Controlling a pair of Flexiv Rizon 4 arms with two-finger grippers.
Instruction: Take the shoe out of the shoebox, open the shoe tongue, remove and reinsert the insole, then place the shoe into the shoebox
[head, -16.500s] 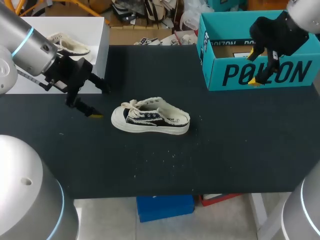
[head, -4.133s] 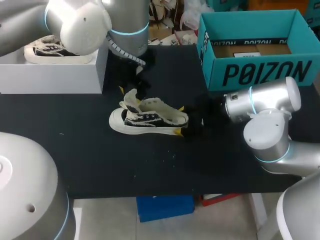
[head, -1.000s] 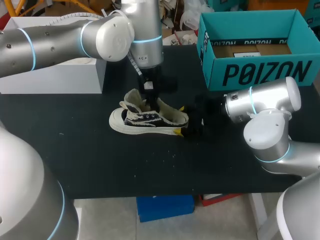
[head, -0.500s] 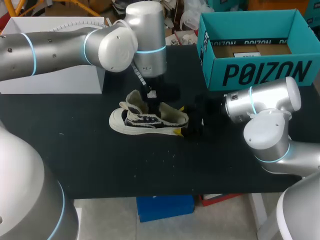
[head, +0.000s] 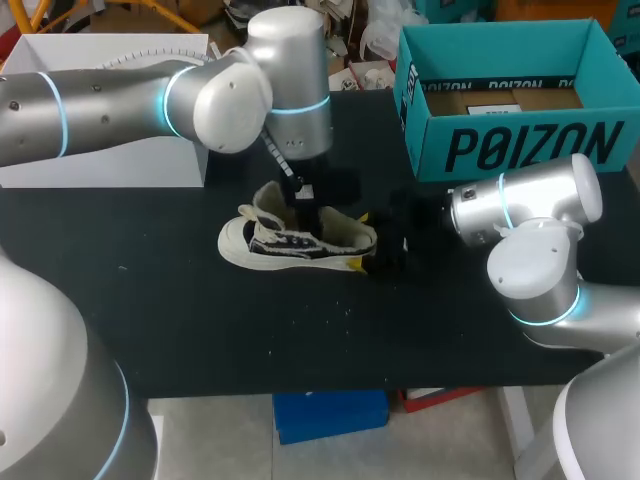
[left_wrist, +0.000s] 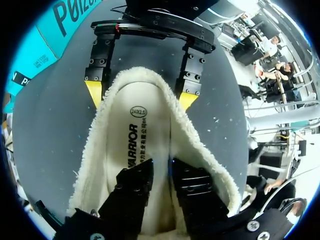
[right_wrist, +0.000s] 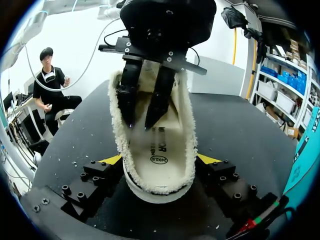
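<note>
Watching the left gripper (left_wrist: 162, 167): a few seconds back it was at the tongue (head: 268, 200), a second ago it hung over the shoe (head: 290, 240), and now it still hovers at the shoe's mouth, tips above the insole (left_wrist: 142, 125).

- Tongue stands folded up, toe-ward of that gripper. I judge the opening step done and the insole pull just starting.
- The left gripper has not pinched the insole yet (its tips are in plain view over it, still apart).
- Right gripper (head: 360, 240) has not shifted. It is clamped on the heel, one yellow tip against each side, pinning the shoe to the table (head: 300, 340).
- Insole lies flat in the shoe, with no lift yet.

Room to move:
- Straight up from the left gripper is open, and that looks the cleanest way out for the insole.
- The fleece collar crowds it on both sides.
- The white box (head: 110, 170) sits under its arm, well behind the gripper.
- The teal shoebox (head: 520, 145) is beyond the right gripper, near but apart.
- The table's front edge is well away from both.
</note>
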